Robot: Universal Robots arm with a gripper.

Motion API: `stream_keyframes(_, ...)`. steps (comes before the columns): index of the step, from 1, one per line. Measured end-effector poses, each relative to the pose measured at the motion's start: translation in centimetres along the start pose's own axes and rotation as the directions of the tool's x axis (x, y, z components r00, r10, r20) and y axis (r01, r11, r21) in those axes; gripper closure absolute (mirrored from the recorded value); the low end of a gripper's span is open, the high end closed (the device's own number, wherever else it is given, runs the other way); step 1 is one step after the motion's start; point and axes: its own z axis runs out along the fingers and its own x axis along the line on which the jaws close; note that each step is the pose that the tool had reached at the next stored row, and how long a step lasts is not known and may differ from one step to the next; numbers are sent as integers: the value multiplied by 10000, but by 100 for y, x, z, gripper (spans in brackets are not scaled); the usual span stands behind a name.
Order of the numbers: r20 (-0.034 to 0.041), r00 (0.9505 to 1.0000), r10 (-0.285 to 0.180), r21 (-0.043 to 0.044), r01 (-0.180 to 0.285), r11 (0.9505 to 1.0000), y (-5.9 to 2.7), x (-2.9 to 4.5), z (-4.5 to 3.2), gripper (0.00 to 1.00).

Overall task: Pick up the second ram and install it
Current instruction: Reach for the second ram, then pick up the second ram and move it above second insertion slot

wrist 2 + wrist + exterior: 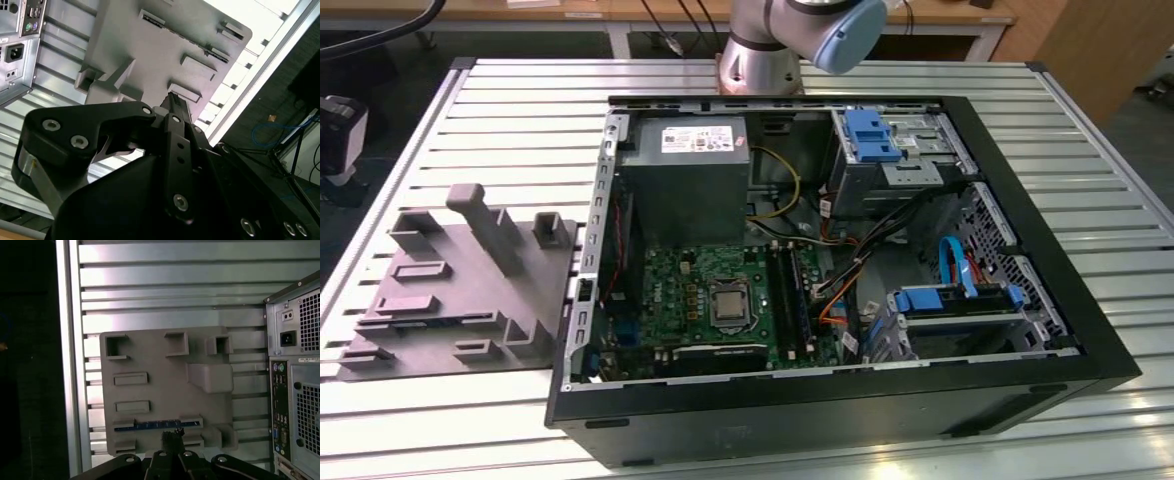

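While the second ram (150,426) stands on its long edge in a long slot of the grey fixture plate (160,385), the pincer (173,434) hangs over the plate close to that slot. Its fingertips are pressed together and hold nothing; the second wrist view shows the same narrow state. The desk (480,100) is a silver surface of ribbed metal slats. The plate sits by the desk edge on the exterior view's left, just beside the open computer case (854,400). The arm (774,40) rises at the desk edge behind the case. Beyond the desk stand a wooden worktop (560,12) and a dark floor with a loose blue cable (270,132).
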Motion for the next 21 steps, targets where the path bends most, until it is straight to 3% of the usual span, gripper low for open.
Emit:
stream_keyframes(14,1,10000,-21,1,21,10000,-2,1,9,90)
stream_keyframes(21,-11,9978,-660,-35,660,9978,-9,2,33,90)
